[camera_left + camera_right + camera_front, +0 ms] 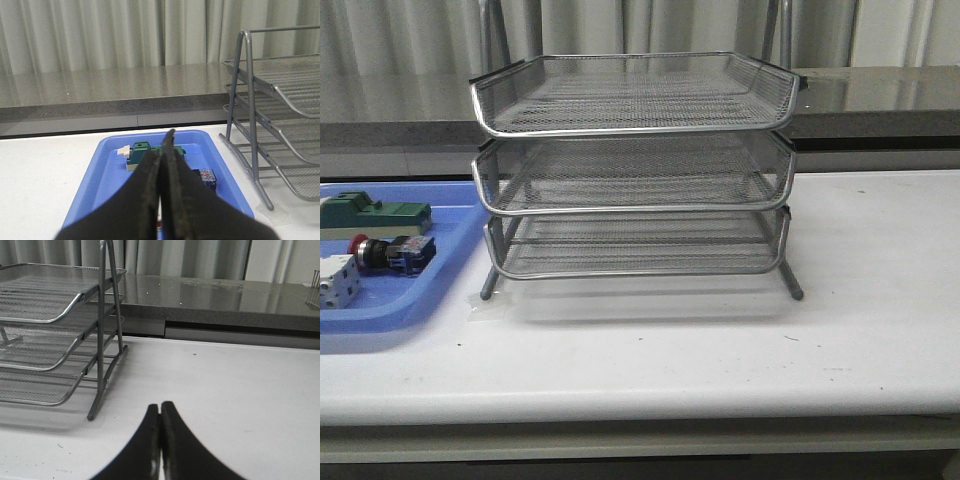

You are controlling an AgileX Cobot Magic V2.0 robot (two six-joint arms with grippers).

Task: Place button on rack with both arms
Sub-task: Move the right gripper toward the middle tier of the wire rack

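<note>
Pale curtains and a grey ledge back the white worktop (740, 340). Front view: rack (635, 170), three tiers, centre; blue tray (440, 290) at left holding the button (390, 252), lying flat, between a green block (375, 215) and white block (338, 280). Left wrist view: left tool (164, 150) pressed closed, empty, above the tray. Right wrist view: right tool (160, 422) closed, empty, right of rack.

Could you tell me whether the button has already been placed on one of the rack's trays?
No, the button lies in the blue tray beside the rack, whose three tiers hold nothing.
</note>
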